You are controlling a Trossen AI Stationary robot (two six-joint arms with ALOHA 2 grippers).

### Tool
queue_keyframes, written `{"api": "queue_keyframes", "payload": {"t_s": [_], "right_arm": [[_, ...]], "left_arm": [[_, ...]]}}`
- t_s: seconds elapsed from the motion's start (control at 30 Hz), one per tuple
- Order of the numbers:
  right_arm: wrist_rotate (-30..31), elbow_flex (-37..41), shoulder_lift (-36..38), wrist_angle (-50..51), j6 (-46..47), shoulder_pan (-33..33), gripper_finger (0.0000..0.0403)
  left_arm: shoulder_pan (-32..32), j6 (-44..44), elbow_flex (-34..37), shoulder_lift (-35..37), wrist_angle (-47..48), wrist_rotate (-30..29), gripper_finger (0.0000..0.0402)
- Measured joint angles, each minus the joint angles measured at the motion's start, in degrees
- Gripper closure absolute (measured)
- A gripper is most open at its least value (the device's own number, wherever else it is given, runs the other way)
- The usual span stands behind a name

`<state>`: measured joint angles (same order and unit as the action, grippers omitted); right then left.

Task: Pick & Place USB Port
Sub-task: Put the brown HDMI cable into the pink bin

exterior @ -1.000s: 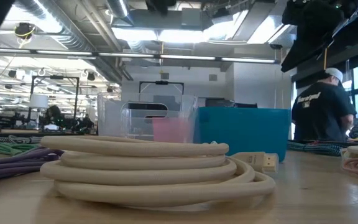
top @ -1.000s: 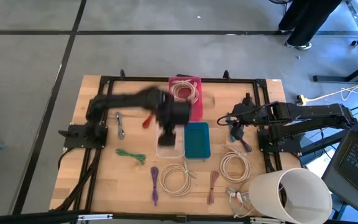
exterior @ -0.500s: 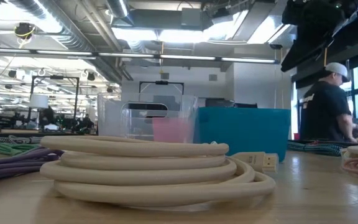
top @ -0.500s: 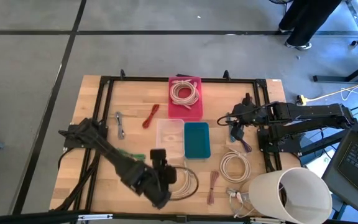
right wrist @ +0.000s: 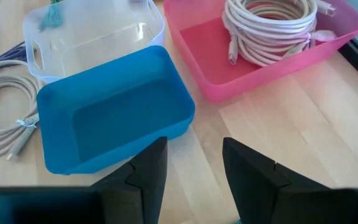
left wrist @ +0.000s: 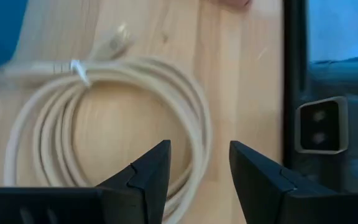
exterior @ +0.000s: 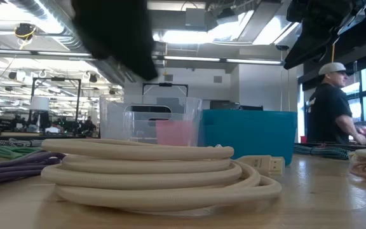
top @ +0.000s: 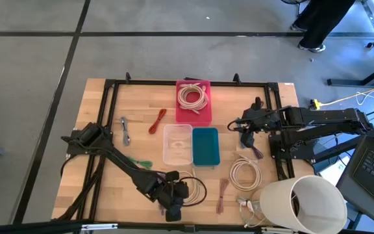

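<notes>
A coiled cream USB cable (top: 190, 188) lies flat on the wood near the table's near edge. It fills the low view's foreground (exterior: 151, 172), its plug (exterior: 269, 164) resting on the table. My left gripper (top: 176, 197) is open just above this coil. In the left wrist view its fingers (left wrist: 199, 171) stand on either side of the coil's outer loops (left wrist: 197, 124) without touching them. My right gripper (top: 245, 127) is open and empty at the right (right wrist: 194, 171), next to the blue bin (right wrist: 114, 115).
A clear bin (top: 177, 144) and the blue bin (top: 206, 145) stand mid-table. A pink bin (top: 193, 103) behind them holds a pale coil. Red (top: 156, 120), green (top: 138, 161) and purple (top: 161, 192) cables and a second cream coil (top: 245, 174) lie about. A white cylinder (top: 304, 201) stands near right.
My left gripper has swung from above the clear bin toward the table's near edge and come down over the cream coil. Its dark arm now shows at the top of the low view. The cable has not moved.
</notes>
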<state>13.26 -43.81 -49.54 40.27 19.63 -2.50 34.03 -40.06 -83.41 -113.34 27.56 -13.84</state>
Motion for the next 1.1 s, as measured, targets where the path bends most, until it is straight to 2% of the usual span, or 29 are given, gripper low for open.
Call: {"api": "queue_keyframes", "payload": {"t_s": [0.2, 0.43, 0.73, 0.93, 1.1], "right_arm": [[-0.4, 0.0, 0.0, 0.0, 0.9, 0.0, 0.0244], [-0.9, 0.0, 0.0, 0.1, 0.9, 0.0, 0.0244], [-1.0, 0.0, 0.0, 0.1, 1.1, 0.0, 0.0244], [-1.0, 0.0, 0.0, 0.2, 1.2, 0.0, 0.0244], [-1.0, 0.0, 0.0, 0.2, 1.1, 0.0, 0.0244]], "left_arm": [[-0.9, -0.8, 3.9, -0.2, -4.3, 2.0, 0.0243], [-1.9, -1.5, 6.5, -1.4, -6.9, 8.8, 0.0242], [-2.8, -0.2, 6.7, -2.5, -6.4, 10.6, 0.0243], [-3.1, -0.5, 6.4, -6.0, -8.3, 14.5, 0.0248], [-3.1, -0.5, 6.3, -7.3, -8.6, 15.5, 0.0272]]}}
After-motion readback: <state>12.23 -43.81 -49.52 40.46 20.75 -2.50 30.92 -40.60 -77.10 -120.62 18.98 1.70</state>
